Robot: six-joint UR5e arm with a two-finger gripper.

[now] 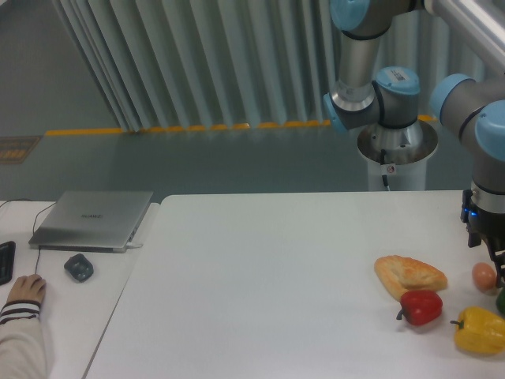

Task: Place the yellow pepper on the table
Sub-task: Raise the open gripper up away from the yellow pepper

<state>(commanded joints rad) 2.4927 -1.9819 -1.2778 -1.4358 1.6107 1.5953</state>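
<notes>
The yellow pepper [480,330] rests on the white table [260,292] at the front right corner, its stem pointing left. Nothing holds it. My gripper [499,264] hangs above and behind the pepper at the right edge of the picture, next to a small brown egg [483,275]. Its fingers are partly cut off by the frame, so I cannot make out whether they are open or shut. Nothing visible sits between them.
A red pepper [420,306] and a bread roll [409,274] lie just left of the yellow pepper. A dark green thing [502,301] peeks in at the right edge. On the side desk are a laptop [93,219], a mouse [78,267] and a person's hand [24,290].
</notes>
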